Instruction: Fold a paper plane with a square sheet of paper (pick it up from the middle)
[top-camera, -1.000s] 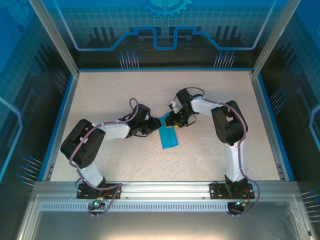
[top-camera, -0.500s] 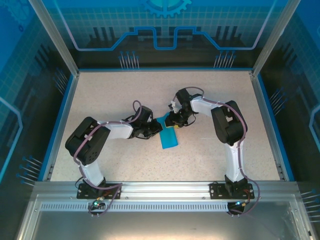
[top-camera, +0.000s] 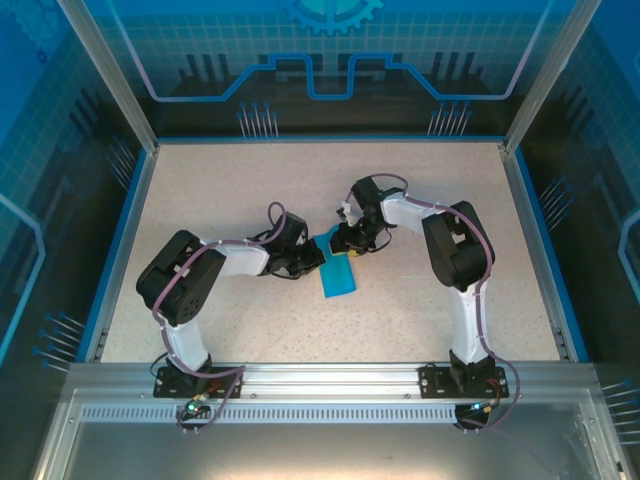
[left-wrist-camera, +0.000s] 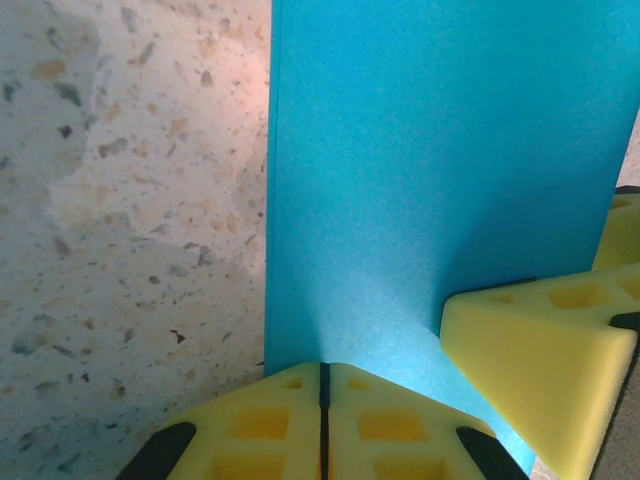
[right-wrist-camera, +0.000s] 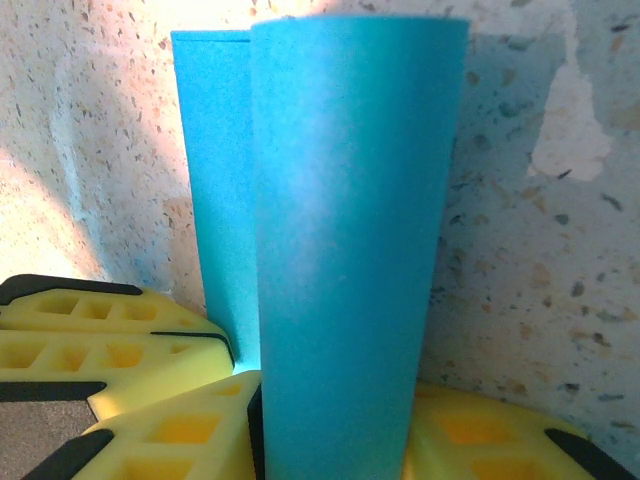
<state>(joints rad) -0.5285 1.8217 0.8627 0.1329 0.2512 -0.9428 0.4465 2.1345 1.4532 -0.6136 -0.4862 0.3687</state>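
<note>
Your left gripper (left-wrist-camera: 323, 385) has its yellow pads (left-wrist-camera: 260, 420) pressed flat together, with just a thin dark seam between them. Their tips sit at the near edge of the paper (left-wrist-camera: 420, 180), touching it; you cannot tell whether any paper is caught in that seam. From there the teal sheet runs straight away from the pads, flat against the table (left-wrist-camera: 120, 200), its long left edge crisp and straight.

Your right gripper (right-wrist-camera: 335, 440) stands partly apart. A curled-over flap of the paper stands between its two fingers, which are not closed on it, so it is not clamped on the paper. Beneath the flap a second, flat layer shows on the left, lying on the table, and the left gripper's tips meet that layer's edge.

From above, the paper lies at the middle of the table, a narrow strip with its long side running toward the table's near edge. Both grippers meet over the table's middle at the strip's far end, the left arm reaching in from the table's left half and the right arm from its right half
</note>
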